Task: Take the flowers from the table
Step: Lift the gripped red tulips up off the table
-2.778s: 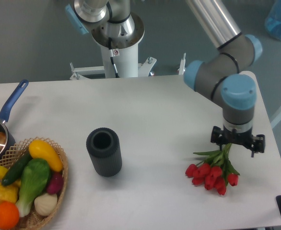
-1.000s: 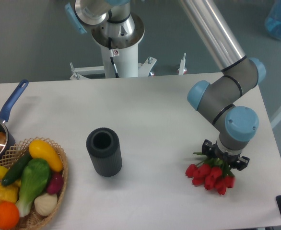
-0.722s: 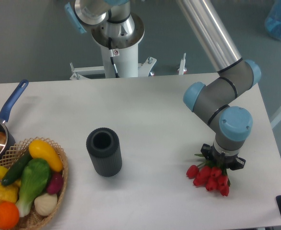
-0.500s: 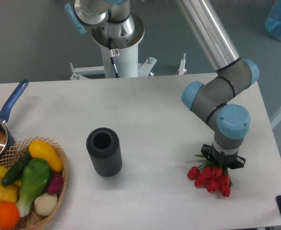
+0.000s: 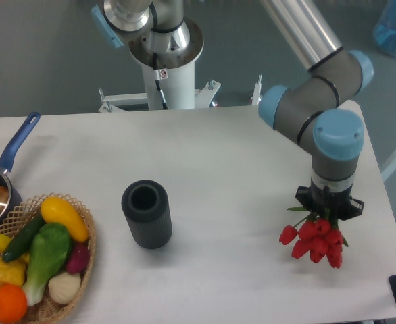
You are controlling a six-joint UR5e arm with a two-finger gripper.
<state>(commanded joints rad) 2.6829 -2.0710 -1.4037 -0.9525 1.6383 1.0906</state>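
Claw (image 5: 328, 209), lower right, clamped on stems of red tulip bunch (image 5: 316, 239); heads hang below, apparently clear of white matte surface (image 5: 238, 155).

We have a single fixed camera, set high at the table's (image 5: 218, 148) near long edge and tilted steeply down across the white top toward the robot's pedestal (image 5: 163, 47) at 12 o'clock. It sits close enough that the tabletop fills most of the frame. The wicker basket (image 5: 83, 229) is cropped at 8 o'clock and the blue-handled pot (image 5: 9, 162) at 9 o'clock. Grey floor shows beyond the far edge. The arm (image 5: 313, 101) enters from the top and reaches to 4 o'clock.
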